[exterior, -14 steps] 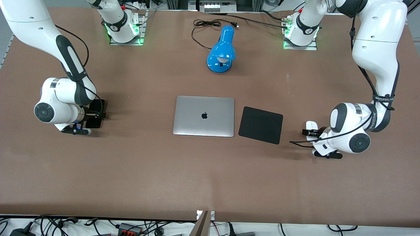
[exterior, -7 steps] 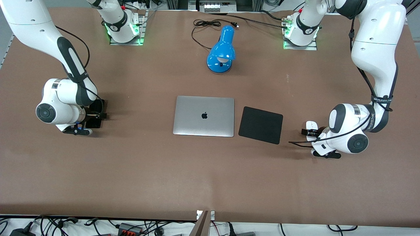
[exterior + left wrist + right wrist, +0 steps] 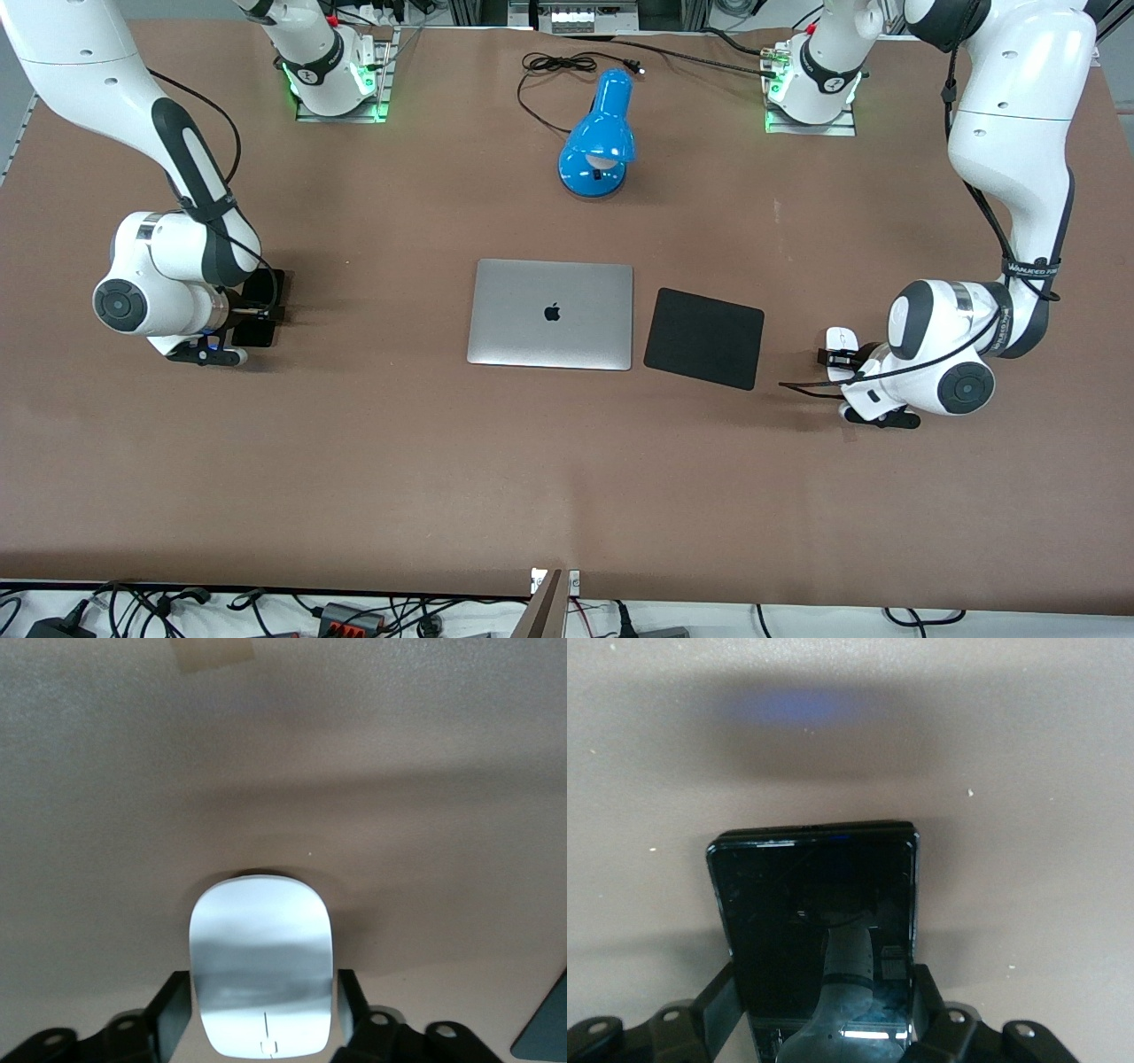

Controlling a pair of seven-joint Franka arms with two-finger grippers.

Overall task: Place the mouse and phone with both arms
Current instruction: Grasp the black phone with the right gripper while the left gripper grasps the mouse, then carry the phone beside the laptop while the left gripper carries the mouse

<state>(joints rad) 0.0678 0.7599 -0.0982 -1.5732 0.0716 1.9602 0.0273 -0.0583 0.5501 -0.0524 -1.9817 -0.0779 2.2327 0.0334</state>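
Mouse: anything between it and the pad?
Nothing visible. The mouse sits between the left gripper's fingers, toward the left arm's end of the table. Only bare table lies between it and the pad, and the pad's top is bare.

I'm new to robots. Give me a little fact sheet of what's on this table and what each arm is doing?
left gripper: fingers against both sides of the mouse, at the left arm's end of the table
right gripper: fingers against both sides of the phone, at the right arm's end
middle: closed laptop with a black pad beside it
farther from the camera: blue lamp
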